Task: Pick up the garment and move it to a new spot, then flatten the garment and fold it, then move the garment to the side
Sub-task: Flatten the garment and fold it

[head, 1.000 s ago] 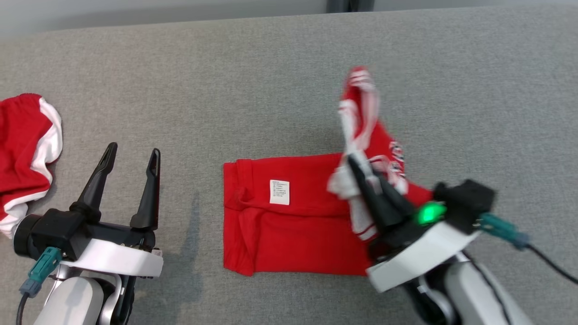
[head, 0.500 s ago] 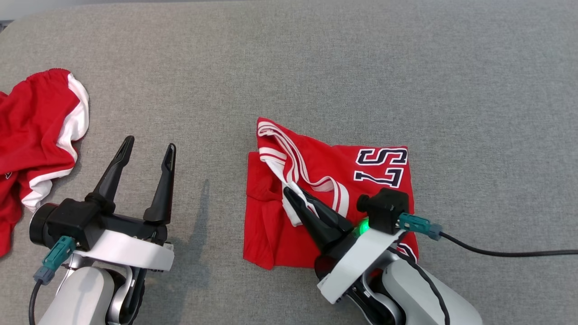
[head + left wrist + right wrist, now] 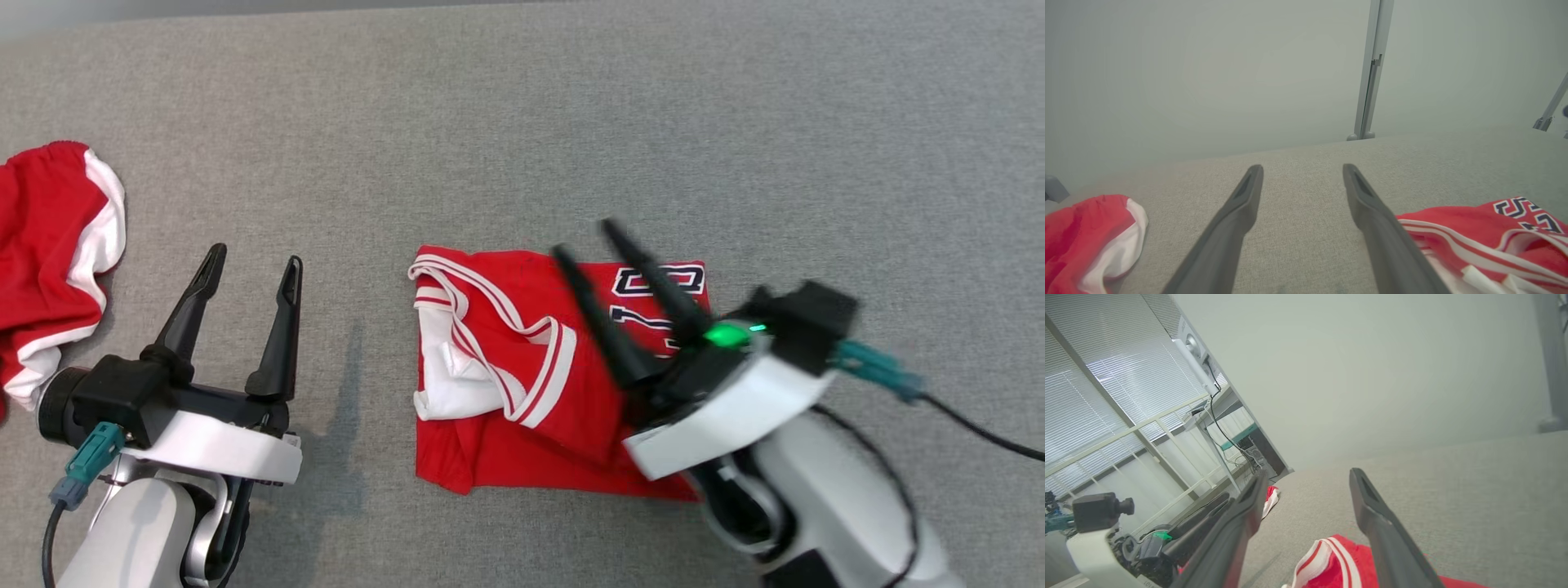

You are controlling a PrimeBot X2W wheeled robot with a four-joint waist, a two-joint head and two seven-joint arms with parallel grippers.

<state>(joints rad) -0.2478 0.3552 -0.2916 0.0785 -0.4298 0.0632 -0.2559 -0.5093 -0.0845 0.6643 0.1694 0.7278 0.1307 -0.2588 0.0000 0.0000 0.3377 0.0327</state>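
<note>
Your right gripper [image 3: 584, 237] hangs wide open over the red jersey [image 3: 522, 453], which looks soft and floppy; pinch its striped edge.

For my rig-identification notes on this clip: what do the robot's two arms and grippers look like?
Both the left gripper and right gripper have two long, tapering black jaws on a black body, mounted on a white wrist plate atop a pale grey forearm. Each carries a teal connector with a dark cable. A green light glows on the right one.
</note>
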